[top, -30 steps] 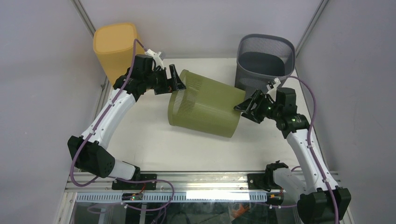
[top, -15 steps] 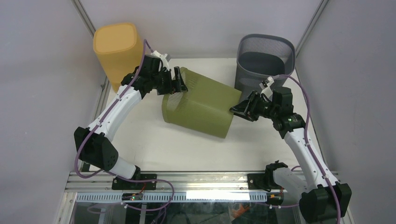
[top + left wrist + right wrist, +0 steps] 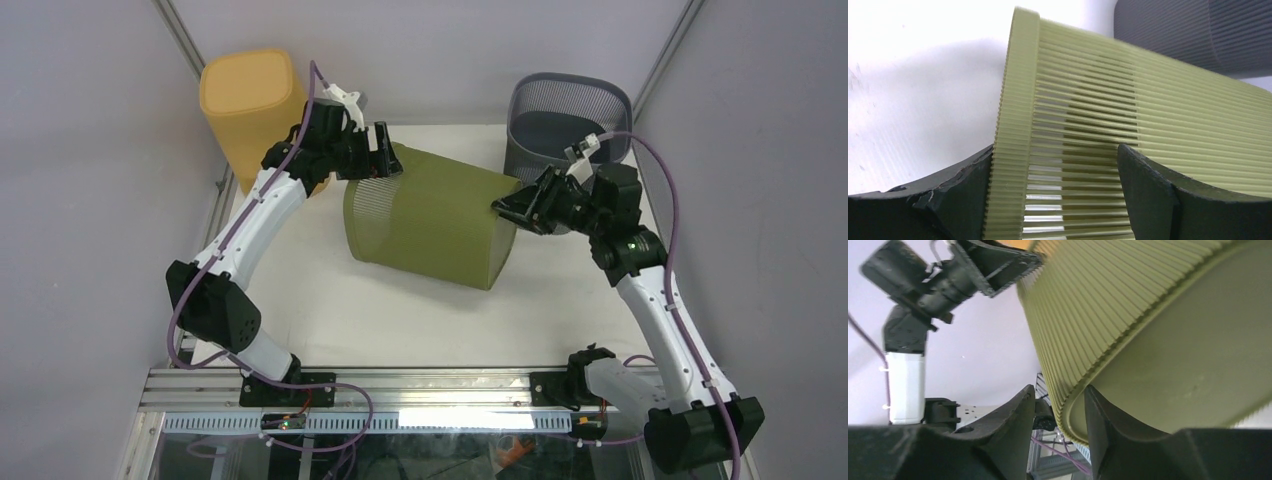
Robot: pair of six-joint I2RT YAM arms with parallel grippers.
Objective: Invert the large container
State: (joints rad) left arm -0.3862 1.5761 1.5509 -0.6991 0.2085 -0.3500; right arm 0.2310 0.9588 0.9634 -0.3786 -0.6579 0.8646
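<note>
The large container [image 3: 430, 220] is an olive ribbed bin lying on its side, mouth to the left and base to the right. My left gripper [image 3: 385, 160] is open around the back of the mouth. In the left wrist view its jaws [image 3: 1055, 150] stand wide astride the rim band of the container [image 3: 1148, 100], one finger at the rim's edge and the other on the slats. My right gripper [image 3: 510, 208] is at the base end. In the right wrist view it [image 3: 1060, 390] pinches the base edge of the container [image 3: 1148, 315], one finger flat on the bottom.
A yellow bin [image 3: 245, 95] stands upside down at the back left, just behind my left arm. A grey mesh basket [image 3: 570, 120] stands upright at the back right, close behind my right gripper. The white tabletop [image 3: 300, 300] is walled on three sides.
My right gripper has closed on the base edge and risen toward the back. The left gripper moved slightly back with the rim. The container's base end has lifted and swung.
</note>
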